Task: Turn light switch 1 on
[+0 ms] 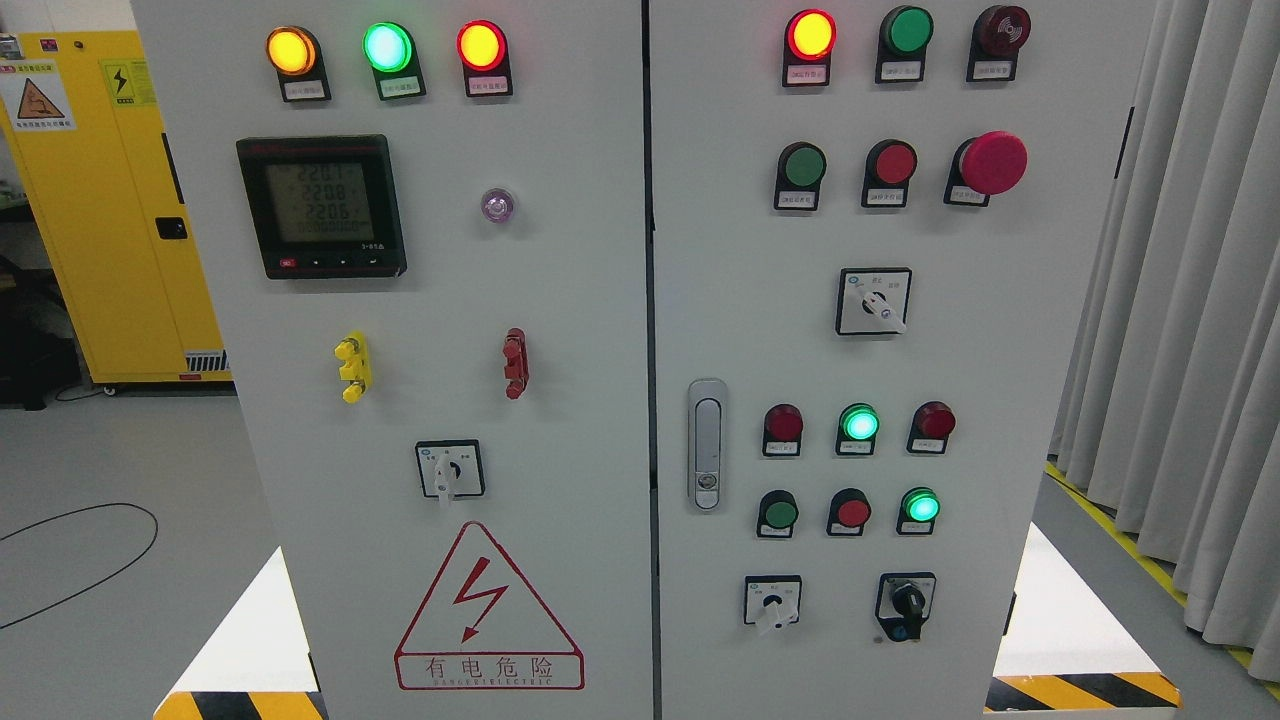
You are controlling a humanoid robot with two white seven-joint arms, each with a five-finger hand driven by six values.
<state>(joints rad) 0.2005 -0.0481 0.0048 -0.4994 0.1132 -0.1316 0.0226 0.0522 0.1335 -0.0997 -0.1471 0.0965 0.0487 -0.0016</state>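
Head view: neither robot hand in frame, so state of fingers cannot be told. Control cabinet fills picture, upright, two grey doors side by side. Which control is "light switch 1" cannot be read; labels too small. Likely candidates: rotary selectors, one on left door low, one on right door middle. Controls sit at reach height, probably for standing operator. Most lamps along top lit, digital meter on. Room: grey floor, yellow cabinet far left, curtain right.
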